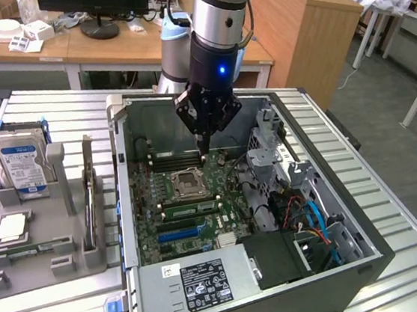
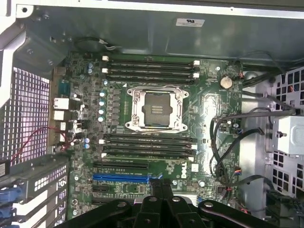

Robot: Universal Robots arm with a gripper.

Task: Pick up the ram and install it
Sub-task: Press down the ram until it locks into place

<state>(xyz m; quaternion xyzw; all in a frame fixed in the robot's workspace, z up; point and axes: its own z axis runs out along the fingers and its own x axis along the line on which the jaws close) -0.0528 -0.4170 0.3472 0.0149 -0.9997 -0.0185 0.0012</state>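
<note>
A long green ram stick (image 1: 188,209) sits in a memory slot just in front of the empty processor socket (image 1: 187,180) on the motherboard inside the open computer case (image 1: 128,210). In the wrist view those slots (image 2: 148,148) run across the board below the socket (image 2: 155,109); I cannot pick out the ram among them. My gripper (image 1: 205,149) hangs inside the case, just behind the socket, tips pointing down a little above the board. It is shut with nothing in it. Its black fingers meet at the wrist view's edge (image 2: 160,184).
A grey holder tray (image 1: 31,248) stands at the exterior view's left with a silver hard drive (image 1: 19,159) upright and a square processor chip (image 1: 13,226). Inside the case are the power supply (image 1: 200,281), a drive cage (image 1: 275,144) and loose cables (image 1: 306,220).
</note>
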